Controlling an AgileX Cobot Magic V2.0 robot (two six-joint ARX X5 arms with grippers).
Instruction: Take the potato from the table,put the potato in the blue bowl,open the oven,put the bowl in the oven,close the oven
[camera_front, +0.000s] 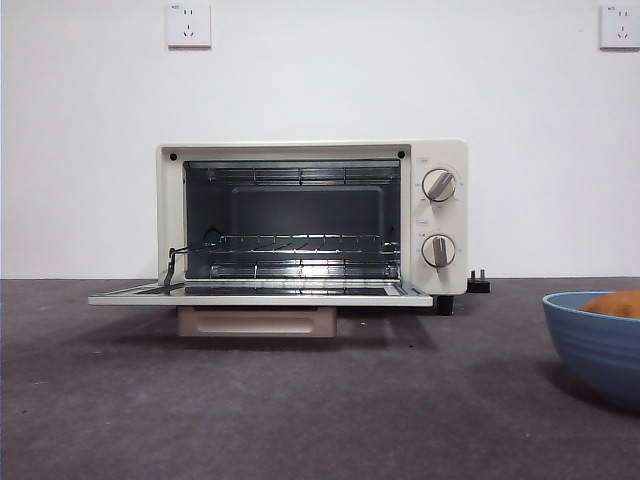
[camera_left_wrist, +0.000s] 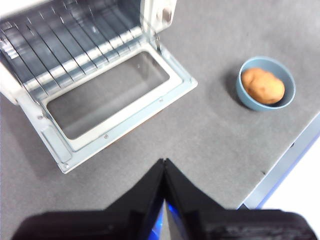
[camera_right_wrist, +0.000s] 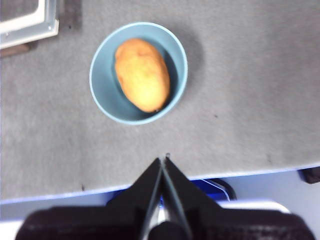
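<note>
Potato (camera_right_wrist: 142, 74) already sits in the blue bowl (camera_right_wrist: 102, 95) and the oven (camera_front: 310, 215) door hangs open. Left gripper (camera_left_wrist: 164, 165) and right gripper (camera_right_wrist: 163, 162) are both clenched empty, so loading the bowl and closing up remain.

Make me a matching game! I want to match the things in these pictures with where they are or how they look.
Things:
1. potato
2. oven door
3. blue bowl
4. left gripper

States:
A. folded down flat, open
B. lying inside the bowl
C. shut, holding nothing
D. standing on the table beside the oven

Pairs: 1-B, 2-A, 3-D, 4-C
</note>
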